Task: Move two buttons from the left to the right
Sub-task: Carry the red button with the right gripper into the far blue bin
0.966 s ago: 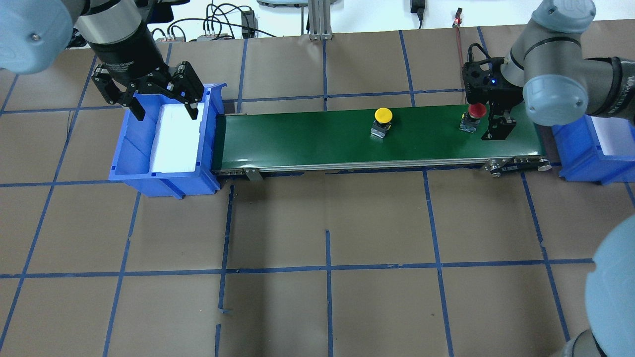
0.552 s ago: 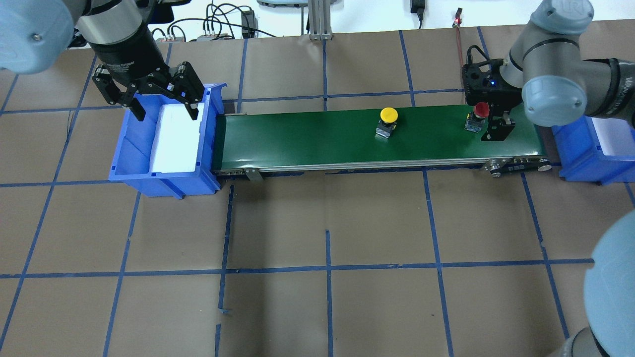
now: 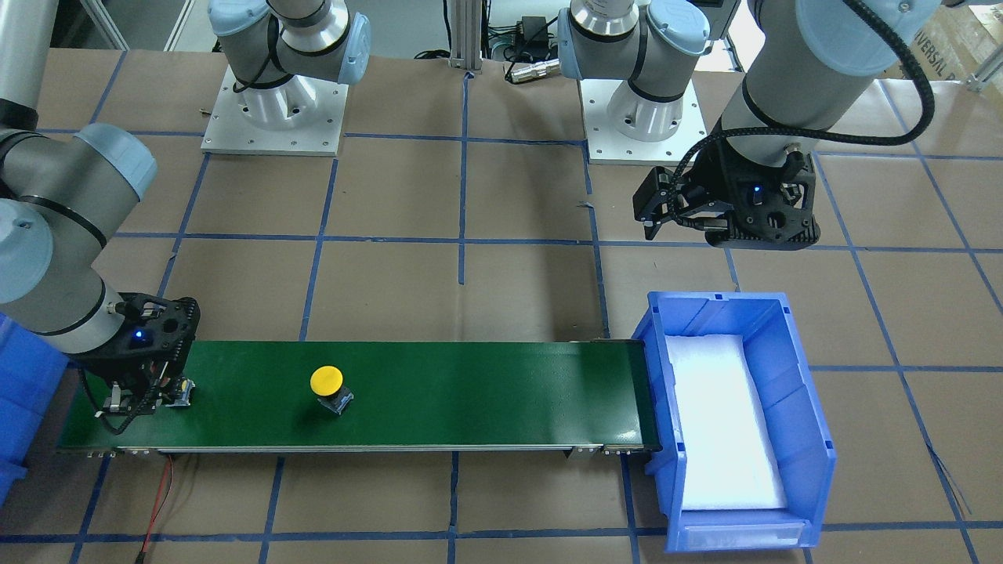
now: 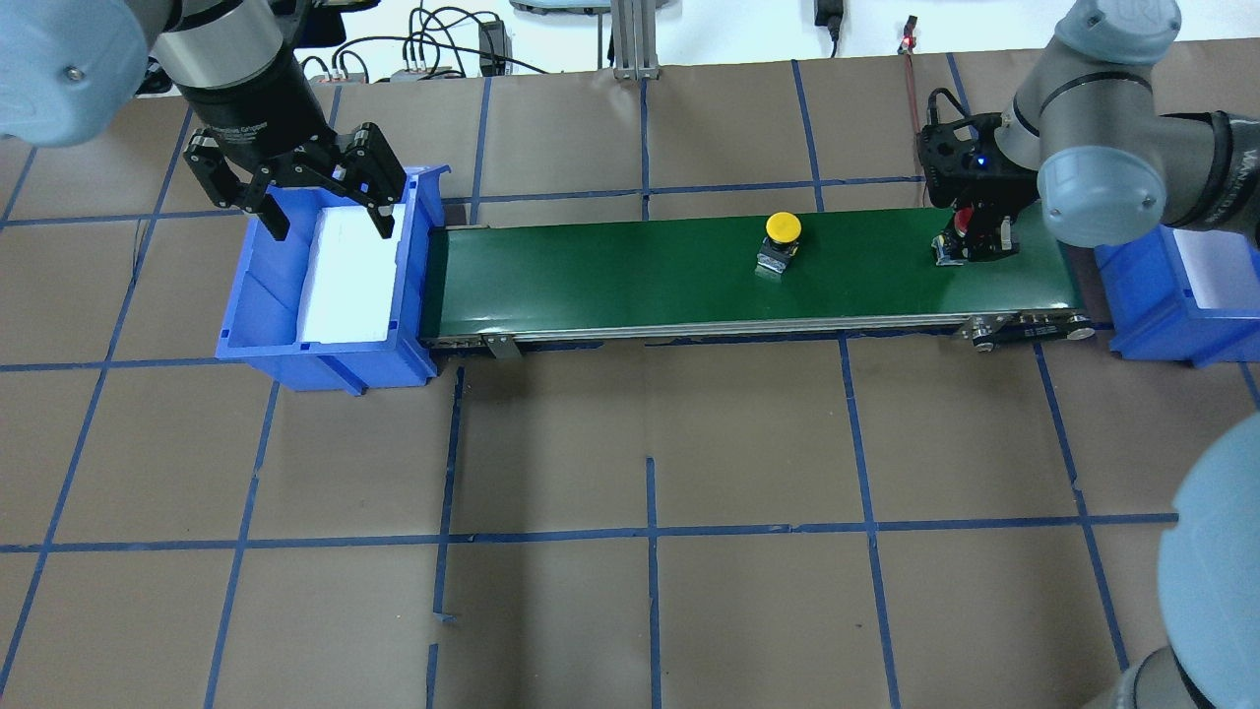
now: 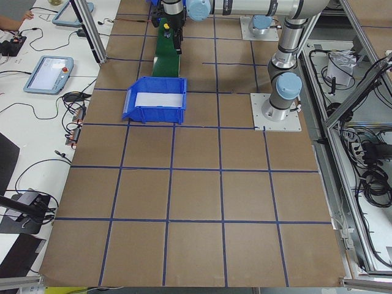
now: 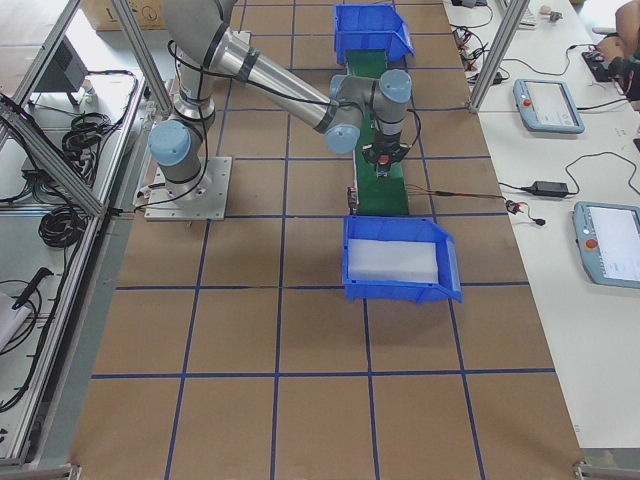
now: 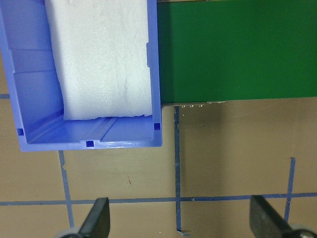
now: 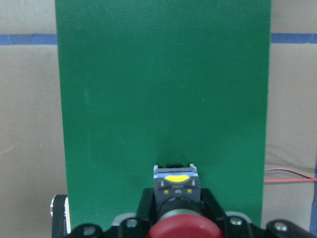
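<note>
The red button point(image 8: 184, 229) stands at the right end of the green conveyor belt point(image 4: 610, 276). My right gripper point(image 4: 973, 242) is down on the belt and shut on its body, with a finger point(image 8: 147, 202) on either side. In the overhead view only part of the red button point(image 4: 949, 251) shows beside the gripper. The yellow button point(image 4: 783, 229) stands upright and free on the belt, left of the right gripper; it also shows in the front view point(image 3: 327, 381). My left gripper point(image 4: 330, 226) hangs open and empty over the left blue bin point(image 4: 258, 295).
The left bin holds a white foam pad point(image 4: 349, 276) and touches the belt's left end. A second blue bin point(image 4: 1171, 295) with foam stands just past the belt's right end. Brown paper with blue tape lines covers the table point(image 4: 650, 443).
Both buttons have travelled right along the belt. My right gripper has shut on the red button that came between its fingers. The left gripper has not moved.
</note>
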`<act>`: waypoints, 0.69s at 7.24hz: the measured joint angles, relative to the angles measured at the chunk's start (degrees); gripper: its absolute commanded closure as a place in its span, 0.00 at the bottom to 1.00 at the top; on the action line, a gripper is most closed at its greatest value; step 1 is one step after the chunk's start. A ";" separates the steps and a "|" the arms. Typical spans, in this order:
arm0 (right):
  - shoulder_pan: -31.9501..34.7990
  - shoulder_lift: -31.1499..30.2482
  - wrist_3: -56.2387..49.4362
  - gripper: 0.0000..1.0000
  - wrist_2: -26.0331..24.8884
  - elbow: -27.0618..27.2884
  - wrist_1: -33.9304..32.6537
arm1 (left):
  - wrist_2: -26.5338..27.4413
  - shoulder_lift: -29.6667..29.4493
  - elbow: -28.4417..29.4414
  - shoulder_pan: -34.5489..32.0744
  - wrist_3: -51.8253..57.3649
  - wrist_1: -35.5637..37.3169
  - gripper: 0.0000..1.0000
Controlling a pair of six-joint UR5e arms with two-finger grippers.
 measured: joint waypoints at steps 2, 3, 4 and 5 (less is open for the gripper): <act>-0.54 -0.39 -0.22 0.89 -0.81 -4.30 4.00 | 0.00 0.00 -0.02 -0.02 0.00 0.00 0.00; -1.41 -0.25 -0.30 0.89 -0.96 -8.51 8.25 | 0.00 0.02 -0.04 -0.06 0.00 0.00 0.00; -3.46 0.10 -1.06 0.90 -1.05 -13.44 13.03 | 0.02 0.04 -0.04 -0.07 0.00 -0.02 0.00; -6.74 0.49 -3.71 0.90 -1.11 -17.31 16.39 | 0.04 0.07 -0.06 -0.08 0.00 -0.06 0.00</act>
